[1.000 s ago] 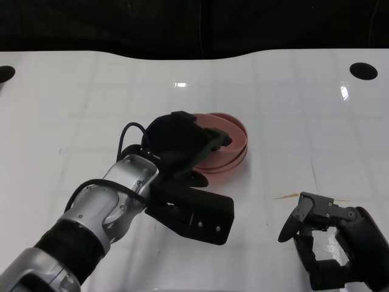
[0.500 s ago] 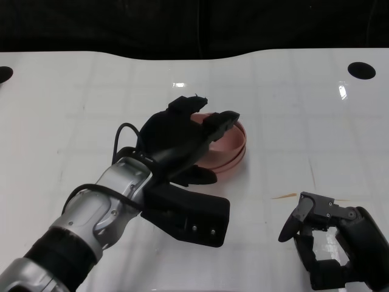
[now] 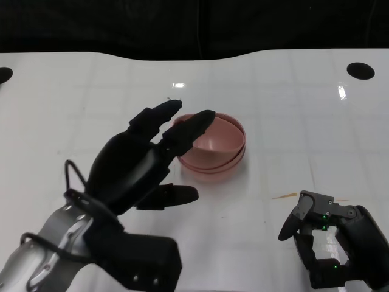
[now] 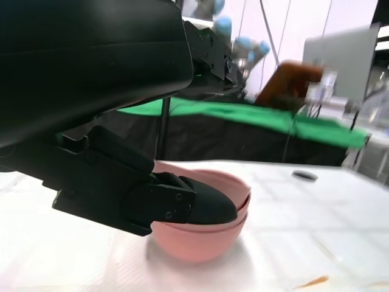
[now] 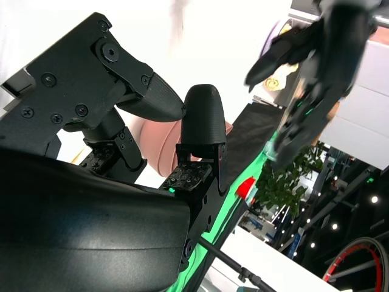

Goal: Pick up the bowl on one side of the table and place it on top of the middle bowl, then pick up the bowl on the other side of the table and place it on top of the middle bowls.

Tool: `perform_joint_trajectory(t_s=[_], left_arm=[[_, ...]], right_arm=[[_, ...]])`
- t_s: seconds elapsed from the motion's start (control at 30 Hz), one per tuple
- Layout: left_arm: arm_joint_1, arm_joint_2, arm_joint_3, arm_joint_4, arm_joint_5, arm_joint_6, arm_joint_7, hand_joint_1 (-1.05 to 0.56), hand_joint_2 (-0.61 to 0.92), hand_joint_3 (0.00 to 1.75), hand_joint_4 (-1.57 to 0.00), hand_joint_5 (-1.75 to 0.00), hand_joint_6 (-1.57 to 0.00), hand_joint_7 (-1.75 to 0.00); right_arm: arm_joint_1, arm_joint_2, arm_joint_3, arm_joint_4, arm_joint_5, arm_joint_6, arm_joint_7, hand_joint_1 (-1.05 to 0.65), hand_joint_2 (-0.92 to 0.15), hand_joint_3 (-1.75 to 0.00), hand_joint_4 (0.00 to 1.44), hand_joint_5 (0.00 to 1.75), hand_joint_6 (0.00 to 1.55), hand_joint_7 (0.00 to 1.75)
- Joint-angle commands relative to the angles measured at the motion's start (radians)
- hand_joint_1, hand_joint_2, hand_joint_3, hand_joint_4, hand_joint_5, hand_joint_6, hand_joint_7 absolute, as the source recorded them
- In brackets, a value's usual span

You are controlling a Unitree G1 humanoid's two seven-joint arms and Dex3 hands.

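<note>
Black and spread, the left robot hand (image 3: 137,167) hangs above the white surface (image 3: 292,109) with its fingers apart and nothing in them; the fingertips (image 3: 197,121) reach over the near left rim of the pink bowls (image 3: 216,146). In the left wrist view one finger lies just in front of the stack (image 4: 203,228), but I cannot tell if it touches. The right robot hand (image 3: 322,240) rests low at the near right, well apart from the bowls; its fingers curl inward around nothing.

The bowls sit nested in the middle of the surface, and their rims make a layered edge. No other bowl shows on either side, so the stacking seems finished or nearly so.

I judge these bowls to be light, stiff plastic with a smooth and rather slippery wall. The thin rim is the best place to hold, pinched between thumb and fingers. A push from the side can easily slide such a light stack on the glossy surface.
</note>
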Motion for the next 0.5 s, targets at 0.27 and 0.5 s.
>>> perform_joint_trajectory(t_s=[0.27, 0.5], left_arm=[[0.247, 0.010, 0.191, -0.033, -0.239, -0.280, 0.076, -0.34, 0.92, 0.23, -0.15, -1.36, -0.24, -0.92], [0.347, -0.064, 0.236, 0.062, -0.341, -0.486, 0.106, -0.22, 0.92, 0.30, -0.36, -1.47, -0.29, -1.35]], right_arm=[[-0.004, 0.000, -0.005, 0.001, 0.010, 0.000, -0.001, -0.24, -0.39, -1.34, 0.89, 1.75, 0.81, 1.46], [0.003, -0.001, -0.007, 0.005, 0.007, -0.004, -0.002, -0.25, -0.38, -1.33, 0.88, 1.75, 0.80, 1.46]])
